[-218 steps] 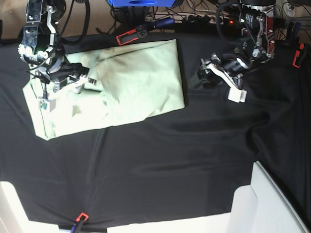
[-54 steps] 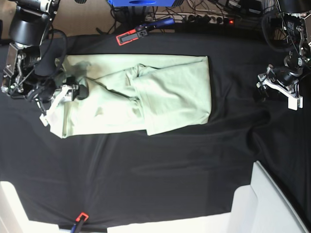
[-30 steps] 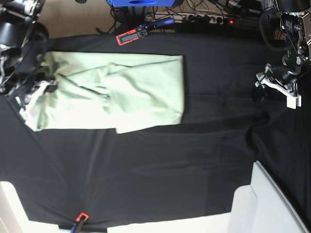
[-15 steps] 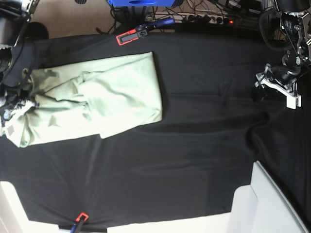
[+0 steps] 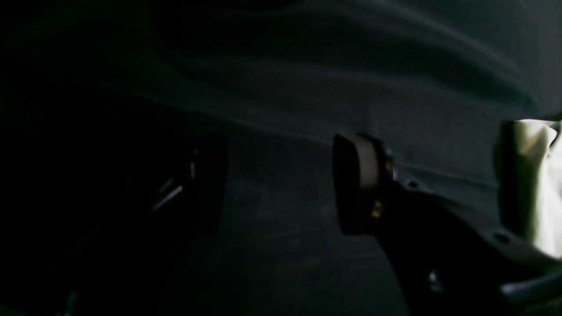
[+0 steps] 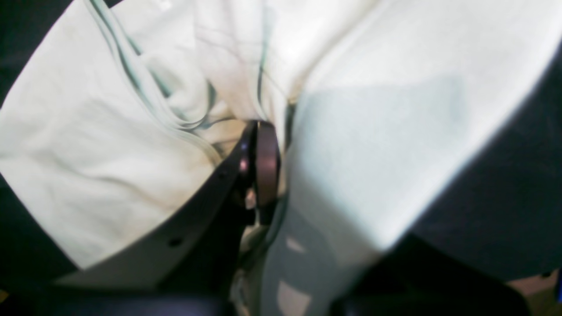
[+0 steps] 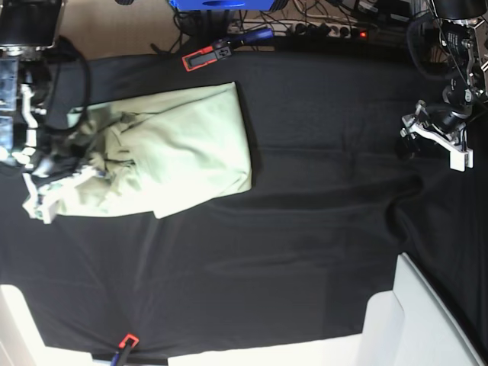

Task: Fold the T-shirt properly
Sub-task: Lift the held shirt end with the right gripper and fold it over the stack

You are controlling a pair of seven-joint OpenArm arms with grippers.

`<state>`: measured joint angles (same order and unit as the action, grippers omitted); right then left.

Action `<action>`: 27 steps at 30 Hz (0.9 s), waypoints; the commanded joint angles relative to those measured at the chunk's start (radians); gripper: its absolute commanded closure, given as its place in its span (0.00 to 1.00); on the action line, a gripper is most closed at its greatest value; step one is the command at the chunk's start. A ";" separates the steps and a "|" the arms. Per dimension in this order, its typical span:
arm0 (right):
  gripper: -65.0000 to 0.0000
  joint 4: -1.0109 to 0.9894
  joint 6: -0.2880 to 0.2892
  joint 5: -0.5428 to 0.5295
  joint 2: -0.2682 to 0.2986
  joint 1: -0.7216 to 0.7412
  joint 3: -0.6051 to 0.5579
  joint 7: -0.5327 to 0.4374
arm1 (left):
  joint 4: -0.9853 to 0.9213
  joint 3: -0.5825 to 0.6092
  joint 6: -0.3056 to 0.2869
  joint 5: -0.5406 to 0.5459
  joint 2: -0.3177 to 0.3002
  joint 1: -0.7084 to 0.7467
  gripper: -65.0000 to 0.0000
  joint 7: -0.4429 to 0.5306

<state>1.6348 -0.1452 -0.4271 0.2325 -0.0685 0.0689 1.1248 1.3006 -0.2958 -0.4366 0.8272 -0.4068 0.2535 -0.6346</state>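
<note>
The pale mint-green T-shirt [image 7: 183, 149] lies partly folded on the left half of the black table cloth [image 7: 305, 229], with its left end bunched into wrinkles. My right gripper [image 7: 55, 179] is at that bunched end. In the right wrist view its fingers [image 6: 262, 166] are shut on gathered folds of the T-shirt [image 6: 109, 131]. My left gripper [image 7: 431, 146] hangs far to the right, apart from the shirt. In the left wrist view its dark pads [image 5: 356, 184] stand apart over bare cloth, holding nothing.
A red-and-black clamp [image 7: 202, 57] pins the cloth at the back edge and another [image 7: 126, 341] at the front edge. White boxes [image 7: 427, 320] stand at the front right corner. Cables and a blue object [image 7: 221, 4] lie behind the table.
Over the last second the T-shirt was dragged left. In the last half second its right edge stayed put while the right gripper moved in and bunched the left end. The left arm is still.
</note>
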 commanded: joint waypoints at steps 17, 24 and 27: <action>0.99 0.055 -0.336 -0.011 0.018 0.062 -0.436 -0.013 | 0.014 0.000 -0.005 0.014 -0.017 -0.003 0.42 0.022; 0.99 0.052 -0.445 -0.011 0.018 0.101 -0.579 -0.005 | 0.014 0.000 -0.005 0.014 -0.017 -0.003 0.42 0.022; 0.99 0.052 -0.446 -0.011 0.017 0.101 -0.601 -0.005 | 0.014 0.000 -0.005 0.014 -0.017 -0.003 0.42 0.022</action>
<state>1.6730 -0.5884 -0.4423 0.2455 0.0143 -0.5354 1.1252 1.3006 -0.2890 -0.4366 0.8276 -0.4053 0.2554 -0.6346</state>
